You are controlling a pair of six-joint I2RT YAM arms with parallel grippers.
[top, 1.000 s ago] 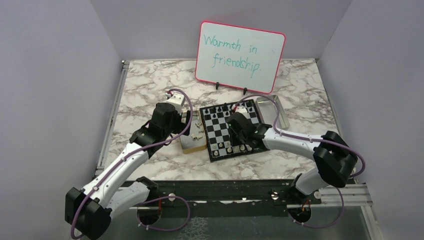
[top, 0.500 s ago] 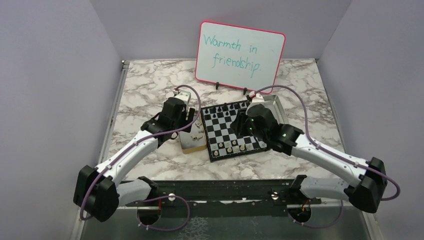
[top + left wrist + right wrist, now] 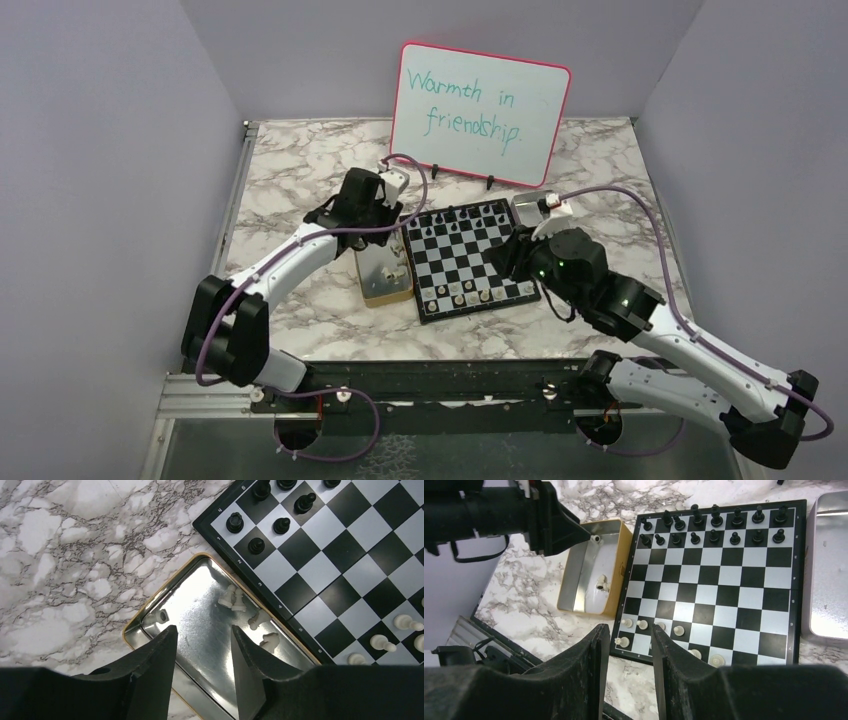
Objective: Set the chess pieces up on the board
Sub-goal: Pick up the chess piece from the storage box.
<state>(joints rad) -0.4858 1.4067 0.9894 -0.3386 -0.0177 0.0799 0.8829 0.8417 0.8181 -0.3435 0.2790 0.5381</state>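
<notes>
The board lies on the bench. Black chessmen stand along its two far rows and a few cream chessmen on the near rows, with more lying in the tan box just left. The left gripper hangs over that box, the right gripper by the board's right side; both jaws are spread and empty.

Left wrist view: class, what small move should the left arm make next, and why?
Probably lower the left gripper toward the pale pieces lying in the tin and close on one. Its jaws hang apart and empty above the tin, several pale pieces lie there, and the board has gaps in its pale rows.
</notes>
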